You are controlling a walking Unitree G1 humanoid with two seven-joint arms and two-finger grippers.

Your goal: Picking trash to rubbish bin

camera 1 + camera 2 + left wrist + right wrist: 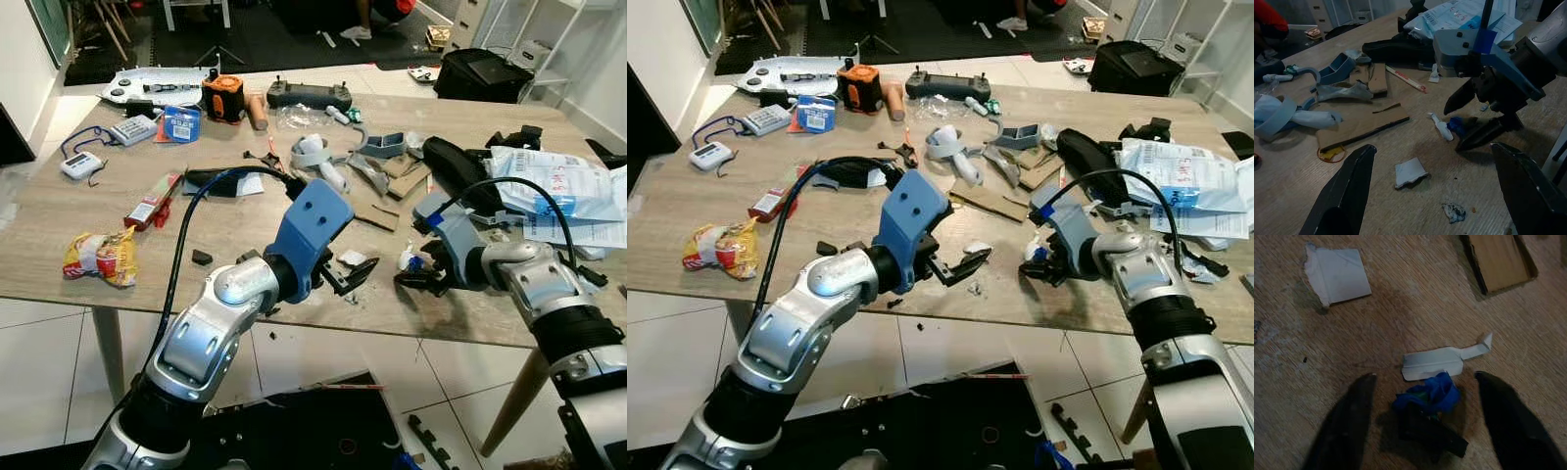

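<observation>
Small trash lies near the front edge of the wooden table (59,211). My right gripper (416,271) is low over the table, open, with a crumpled blue scrap (1431,392) between its fingers (1347,426). A white paper strip (1440,361) lies just past the blue scrap. My left gripper (355,277) hovers open to the left of it, facing a torn white paper scrap (1410,171) and a tiny crumpled bit (1454,211). In the left wrist view the right gripper (1469,122) straddles the blue scrap (1456,125).
Flat cardboard pieces (387,201) lie behind the scraps. A black case (451,166) and plastic mail bags (563,191) crowd the right. A yellow-red snack packet (101,257) and a red packet (152,203) lie at the left. Tools and a controller (309,95) line the far side.
</observation>
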